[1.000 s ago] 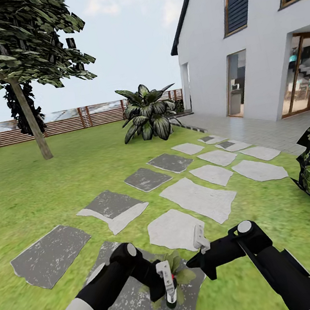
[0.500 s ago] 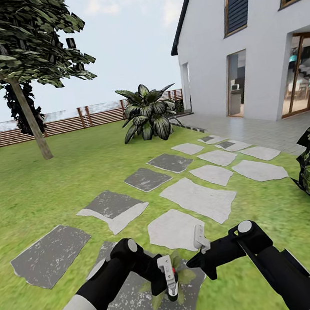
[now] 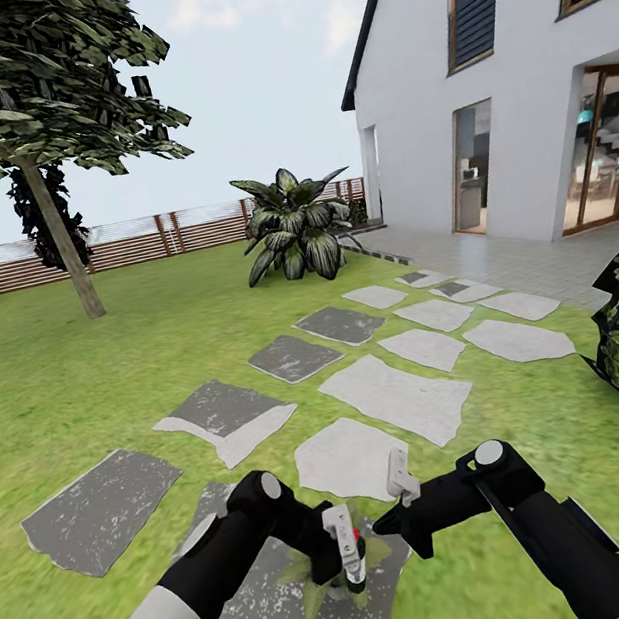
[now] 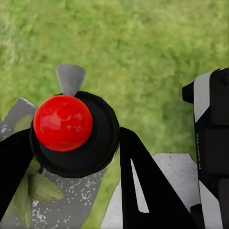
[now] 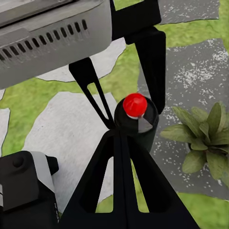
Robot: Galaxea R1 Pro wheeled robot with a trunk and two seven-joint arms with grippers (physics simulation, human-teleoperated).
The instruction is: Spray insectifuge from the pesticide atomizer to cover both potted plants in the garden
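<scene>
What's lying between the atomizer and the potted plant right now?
Just bare speckled stepping stone: the right wrist view shows it between the pesticide atomizer and the potted plant.

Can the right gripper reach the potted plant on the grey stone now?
Probably yes: the right gripper is close beside the potted plant; only the atomizer held by the left gripper hangs over it.

Green lawn (image 3: 78, 381) spreads under a pale, cloudy sky (image 3: 256, 65), crossed by grey and white stepping stones (image 3: 396, 396). A slatted brown fence (image 3: 135, 241) closes the far edge, with a leafy tree (image 3: 30, 105) before it and a broad-leaved striped plant (image 3: 297, 225) nearer the white house (image 3: 509, 61). The house has tall glazed doors (image 3: 472, 167) and a light paved terrace (image 3: 514, 258).
</scene>
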